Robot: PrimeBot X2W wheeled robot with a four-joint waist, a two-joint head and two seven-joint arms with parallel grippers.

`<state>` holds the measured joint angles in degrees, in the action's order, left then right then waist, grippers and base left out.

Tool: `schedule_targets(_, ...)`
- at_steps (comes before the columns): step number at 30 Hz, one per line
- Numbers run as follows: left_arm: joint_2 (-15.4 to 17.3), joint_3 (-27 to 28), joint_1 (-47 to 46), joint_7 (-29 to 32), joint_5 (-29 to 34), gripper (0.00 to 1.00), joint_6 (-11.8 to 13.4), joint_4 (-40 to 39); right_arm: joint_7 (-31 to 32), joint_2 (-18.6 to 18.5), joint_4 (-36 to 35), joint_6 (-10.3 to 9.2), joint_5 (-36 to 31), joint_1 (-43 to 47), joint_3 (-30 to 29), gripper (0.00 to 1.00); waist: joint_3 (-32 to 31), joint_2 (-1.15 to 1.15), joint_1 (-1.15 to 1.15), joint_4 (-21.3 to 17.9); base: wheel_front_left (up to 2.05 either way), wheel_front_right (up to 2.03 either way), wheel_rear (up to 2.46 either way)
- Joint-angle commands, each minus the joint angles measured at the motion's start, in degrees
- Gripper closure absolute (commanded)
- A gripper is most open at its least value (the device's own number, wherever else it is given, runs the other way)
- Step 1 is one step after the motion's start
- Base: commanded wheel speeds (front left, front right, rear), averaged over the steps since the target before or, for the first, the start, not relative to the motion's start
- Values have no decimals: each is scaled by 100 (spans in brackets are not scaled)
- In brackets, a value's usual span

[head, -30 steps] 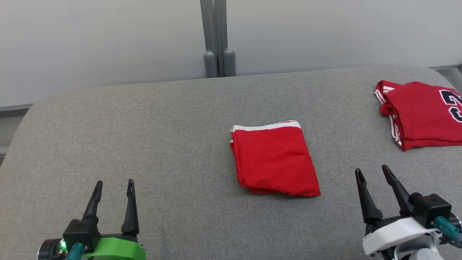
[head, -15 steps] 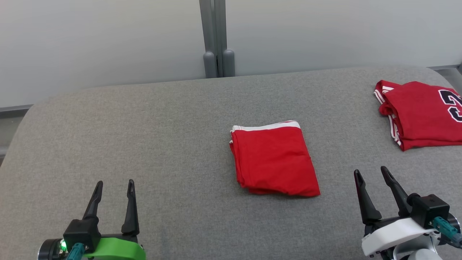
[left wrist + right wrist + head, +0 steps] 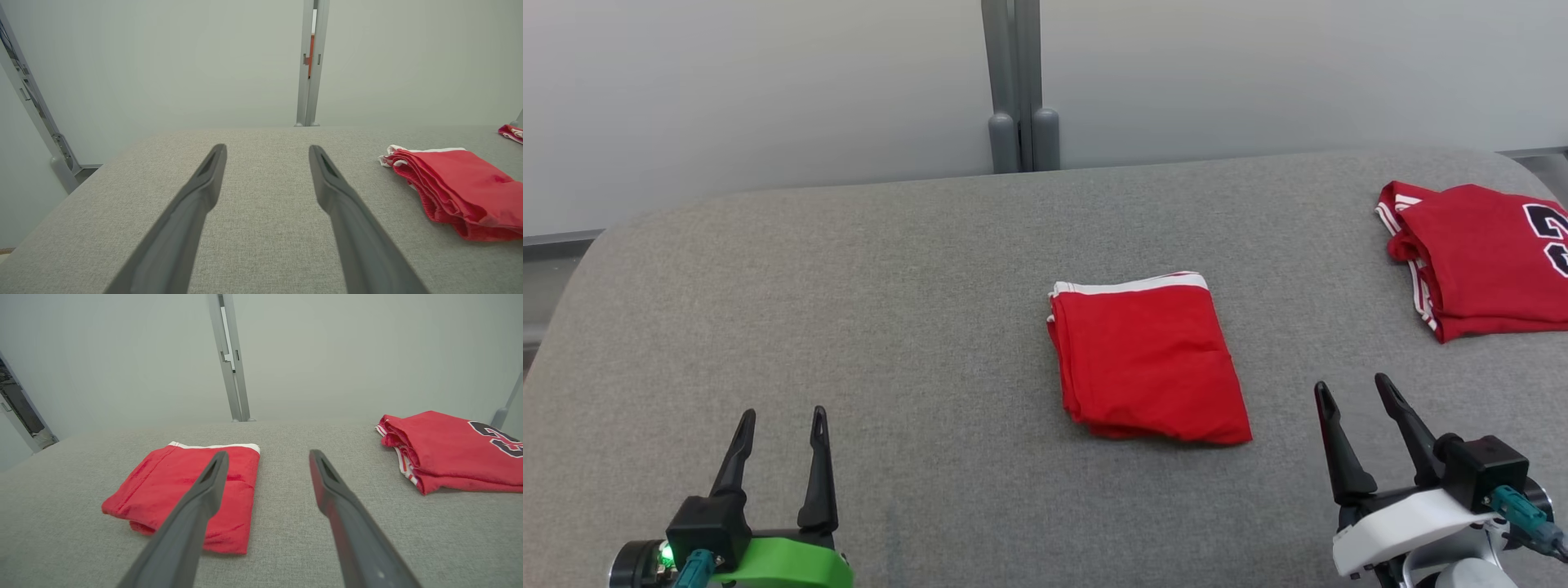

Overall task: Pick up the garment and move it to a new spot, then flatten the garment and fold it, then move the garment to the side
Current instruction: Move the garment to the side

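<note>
Folded red garment (image 3: 1147, 359) lies flat at middle of grey padded surface (image 3: 890, 310), white band on far edge, apart from both grippers. Left gripper (image 3: 780, 412) at lower left, fingers spread, holds nothing, same place as half second ago. Right gripper (image 3: 1347, 382) at lower right, fingers spread, holds nothing, is shifted a little toward garment since then. Whole head view slides slightly: camera move, garment itself not moved. Second red jersey (image 3: 1478, 257) with dark number rests at far right, well apart.

Matt red cloth garment (image 3: 1148, 359)
</note>
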<state>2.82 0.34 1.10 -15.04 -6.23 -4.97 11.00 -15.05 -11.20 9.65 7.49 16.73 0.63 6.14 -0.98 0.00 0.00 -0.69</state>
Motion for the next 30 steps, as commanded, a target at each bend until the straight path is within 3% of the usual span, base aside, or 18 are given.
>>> schedule_targets(1, 17, 7, 37, -16, 37, 0, 5, -15, -16, -7, 23, -2, 12, -106, 45, 0, 11, 0, 0, 10, 0, 0, 0)
schedule_targets(7, 17, -58, 13, -16, 27, 0, 47, -39, -16, -97, 309, -2, 122, -509, 346, 0, 79, 0, 0, 56, 0, 0, 0)
schedule_targets(20, 16, -300, -330, -16, -60, 0, 89, 38, 375, -343, 2080, -2, 228, -2294, 1064, 0, 497, 0, 0, 511, 0, 0, 0)
schedule_targets(30, 16, -496, -521, -16, -131, 0, 167, -4, 337, -410, 3526, -2, 544, -3076, 1275, 0, 921, 0, 0, 918, 0, 0, 0)
